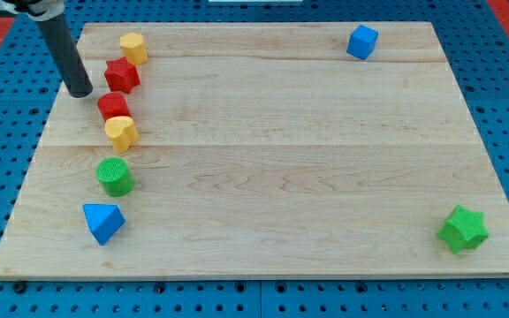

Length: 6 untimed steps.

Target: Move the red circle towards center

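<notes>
My tip (79, 91) sits down on the wooden surface (263, 177) near the view's left edge, and there is no hand on this arm to clench or release, just the dark rod, whose upper end is cut off at the view's top. Just to the tip's right, the red star (122, 75), apart from it. Below that, the red circle (113, 106), close to the tip's lower right, not touching it as far as I can see, and well left of the centre. A yellow heart-like block (122, 132) presses against the circle's lower side. Up top, a yellow block (133, 47), shape hard to make out. Further down the column, a green cylinder (115, 176), then a blue wedge-like block (103, 222). Far across, a blue cube (361, 41) at the top right, a green star (463, 229) at the bottom right.
</notes>
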### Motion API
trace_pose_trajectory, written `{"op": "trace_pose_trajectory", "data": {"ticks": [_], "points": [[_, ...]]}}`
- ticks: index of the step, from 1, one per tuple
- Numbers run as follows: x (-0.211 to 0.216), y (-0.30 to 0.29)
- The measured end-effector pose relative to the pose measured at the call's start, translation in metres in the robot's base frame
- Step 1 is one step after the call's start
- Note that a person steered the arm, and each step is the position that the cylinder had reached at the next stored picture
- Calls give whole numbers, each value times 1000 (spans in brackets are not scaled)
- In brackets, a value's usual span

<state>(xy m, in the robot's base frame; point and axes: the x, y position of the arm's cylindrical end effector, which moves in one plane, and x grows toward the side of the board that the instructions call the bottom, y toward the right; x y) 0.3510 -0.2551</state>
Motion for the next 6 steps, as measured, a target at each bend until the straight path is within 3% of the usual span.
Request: {"op": "trace_pose_trajectory", "data": {"ticks": [2, 4, 5, 6], "points": [[27, 29], [38, 152], [43, 156], [37, 110]]}}
